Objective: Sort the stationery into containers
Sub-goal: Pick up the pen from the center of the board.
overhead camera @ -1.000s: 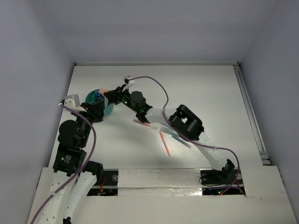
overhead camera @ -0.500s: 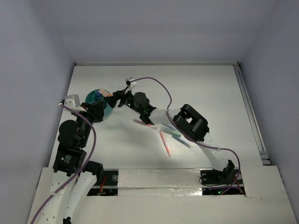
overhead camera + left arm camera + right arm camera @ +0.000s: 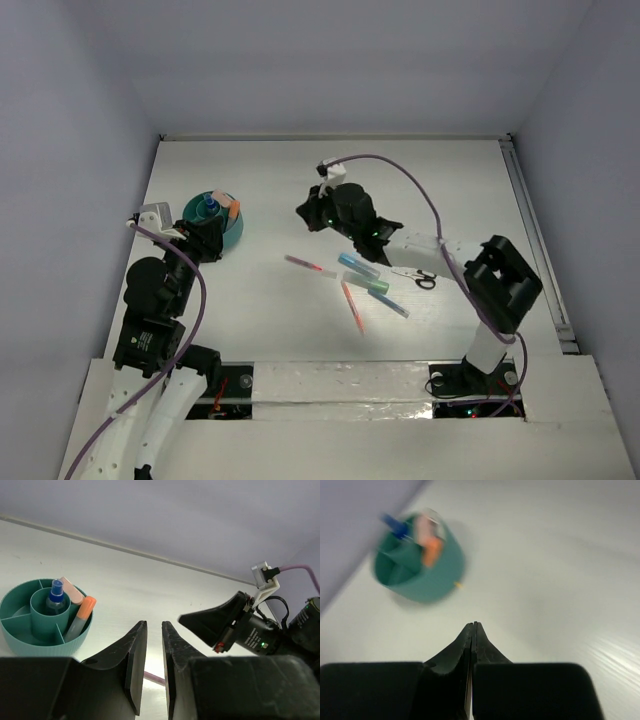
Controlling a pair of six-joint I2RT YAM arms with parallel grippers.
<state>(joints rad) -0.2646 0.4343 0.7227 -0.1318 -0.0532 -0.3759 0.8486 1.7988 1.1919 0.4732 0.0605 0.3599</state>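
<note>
The round teal pot [image 3: 237, 230] stands at the left of the table. It holds the white blue-capped tube [image 3: 210, 208] in its middle cup, an orange marker [image 3: 233, 210] and a pink piece in an outer compartment. The pot also shows in the left wrist view [image 3: 30, 642] and, blurred, in the right wrist view [image 3: 427, 587]. My left gripper [image 3: 205, 240] sits at the pot's near edge, slightly open and empty. My right gripper [image 3: 305, 212] is shut and empty, well right of the pot. A pink pen [image 3: 303, 264], an orange pen [image 3: 352, 305], teal and blue markers [image 3: 360, 268] and small scissors [image 3: 425, 279] lie on the table.
White walls close in the table at the back and on both sides. A rail [image 3: 530, 230] runs along the right edge. The right arm's purple cable [image 3: 400, 175] arcs over the middle of the table.
My right gripper has pulled away from the pot to the right, and its arm has swung right. The orange marker now shows in the pot. The left arm has not moved.
</note>
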